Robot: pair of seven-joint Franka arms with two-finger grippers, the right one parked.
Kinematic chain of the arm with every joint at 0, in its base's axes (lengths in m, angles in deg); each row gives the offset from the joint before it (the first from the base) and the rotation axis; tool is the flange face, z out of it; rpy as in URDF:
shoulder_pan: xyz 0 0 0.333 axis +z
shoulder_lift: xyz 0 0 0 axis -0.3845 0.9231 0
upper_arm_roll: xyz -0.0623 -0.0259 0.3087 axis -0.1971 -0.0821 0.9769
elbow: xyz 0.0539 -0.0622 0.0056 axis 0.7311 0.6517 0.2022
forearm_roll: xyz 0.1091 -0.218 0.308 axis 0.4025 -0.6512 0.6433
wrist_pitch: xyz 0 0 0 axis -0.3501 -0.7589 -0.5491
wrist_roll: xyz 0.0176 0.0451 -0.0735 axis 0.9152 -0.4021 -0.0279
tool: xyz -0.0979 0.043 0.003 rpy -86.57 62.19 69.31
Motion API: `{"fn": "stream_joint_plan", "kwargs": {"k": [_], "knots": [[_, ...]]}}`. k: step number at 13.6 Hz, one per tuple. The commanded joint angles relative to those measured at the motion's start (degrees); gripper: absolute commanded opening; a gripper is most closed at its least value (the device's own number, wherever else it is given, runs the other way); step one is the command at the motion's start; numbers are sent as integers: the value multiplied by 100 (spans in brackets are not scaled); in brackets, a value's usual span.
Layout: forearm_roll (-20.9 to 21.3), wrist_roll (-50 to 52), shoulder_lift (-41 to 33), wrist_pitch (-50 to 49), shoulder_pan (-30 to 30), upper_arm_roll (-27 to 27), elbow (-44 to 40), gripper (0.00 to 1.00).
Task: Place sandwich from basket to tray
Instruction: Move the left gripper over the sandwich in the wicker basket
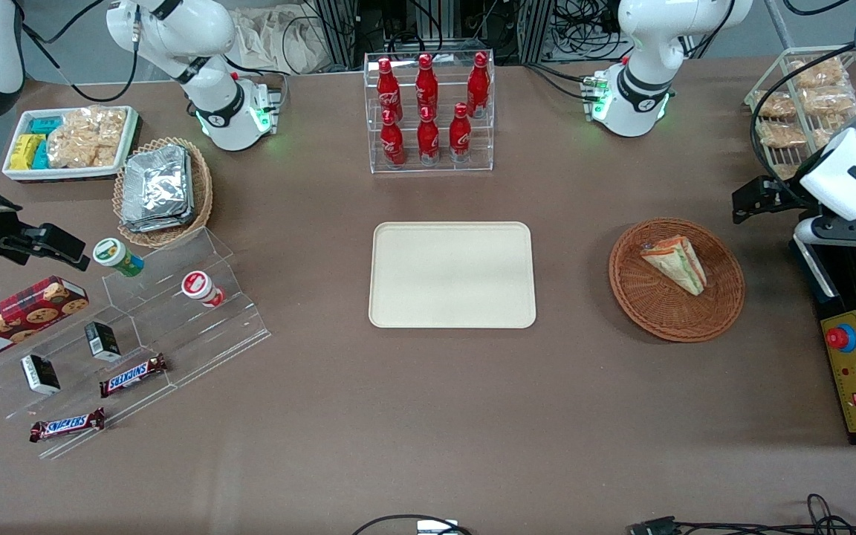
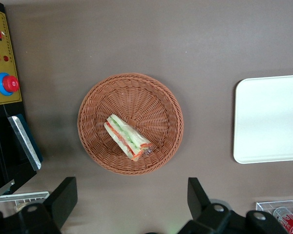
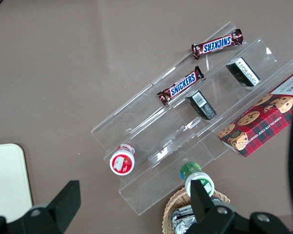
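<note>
A: What do we have around us?

B: We see one wide table (image 1: 428,416) with a matte brown top, filling nearly everything. The gripper (image 2: 131,195) hangs above it toward the working arm's end, fingers spread wide.

A: And farther from the front camera than the table?

B: We make out a strip of grey floor (image 1: 807,37), metal frame posts (image 1: 435,18), a tangle of black cables (image 1: 576,22) and a crumpled pale cloth (image 1: 272,37).

A: How is the light?

B: We find it soft and even, with a faint pale sheen on the tabletop nearest the front camera, where more dark cables (image 1: 837,516) lie at the edge
</note>
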Motion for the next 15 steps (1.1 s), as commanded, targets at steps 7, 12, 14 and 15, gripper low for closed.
{"fn": "stream_joint_plan", "kwargs": {"k": [7,12,14,15], "knots": [[-83,9,26,-95,-59,73,20,100],[13,815,-385,922,-50,82,1537,100],[31,1150,-623,1546,-33,91,2285,100],[48,1370,-720,1862,37,91,2610,100]]}}
